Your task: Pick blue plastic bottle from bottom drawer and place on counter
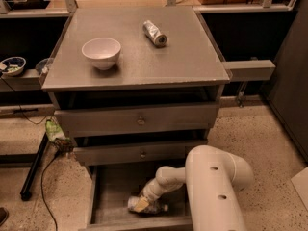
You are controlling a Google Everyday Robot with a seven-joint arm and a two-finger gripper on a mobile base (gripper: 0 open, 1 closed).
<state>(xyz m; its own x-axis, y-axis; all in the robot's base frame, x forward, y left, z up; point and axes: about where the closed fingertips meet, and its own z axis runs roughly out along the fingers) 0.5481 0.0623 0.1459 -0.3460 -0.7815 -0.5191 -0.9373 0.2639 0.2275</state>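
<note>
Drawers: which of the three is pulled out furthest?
The bottom drawer: its floor shows, with the claw inside at the blue plastic bottle. The two knobbed drawers above barely protrude.

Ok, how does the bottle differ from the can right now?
The bottle lies in the open bottom drawer; the can lies up on the counter. The hand is down at the bottle; the can sits untouched. The can is shiny silver; the bottle looks duller and greyish. Both lie on their sides.
</note>
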